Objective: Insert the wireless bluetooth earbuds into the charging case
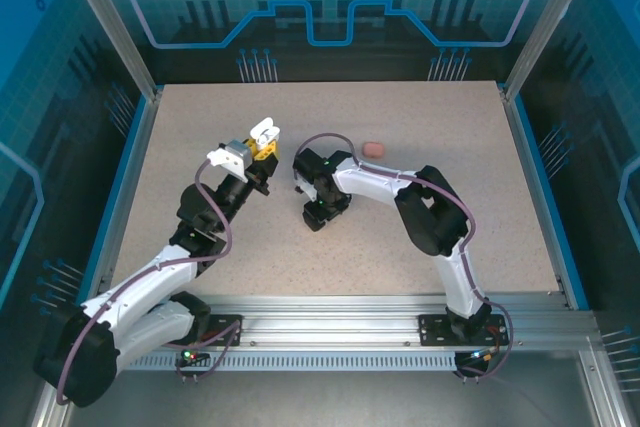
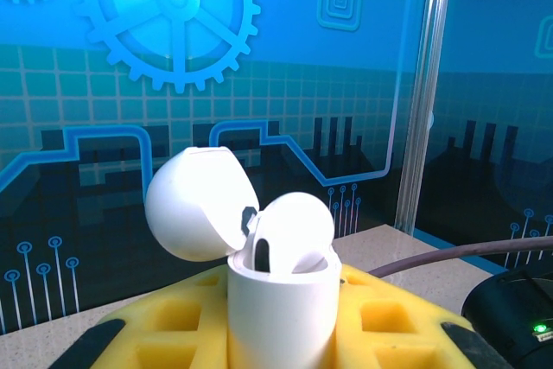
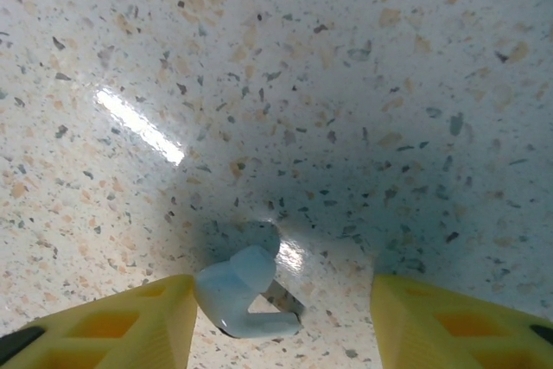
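The left pincer (image 1: 262,145) is clamped on the white charging case (image 2: 281,300), held upright above the tabletop (image 1: 400,247) with its lid (image 2: 194,205) swung back. One white earbud (image 2: 294,226) sits in the case's mouth. Beside it, the right pincer (image 3: 283,313) points down at the tabletop, its yellow fingers (image 3: 130,321) standing apart and gripping nothing. A second white earbud (image 3: 242,295) lies on the speckled surface between them, touching one finger and clear of the other. A small salmon-pink object (image 1: 373,149) rests just beyond the right arm (image 1: 420,202).
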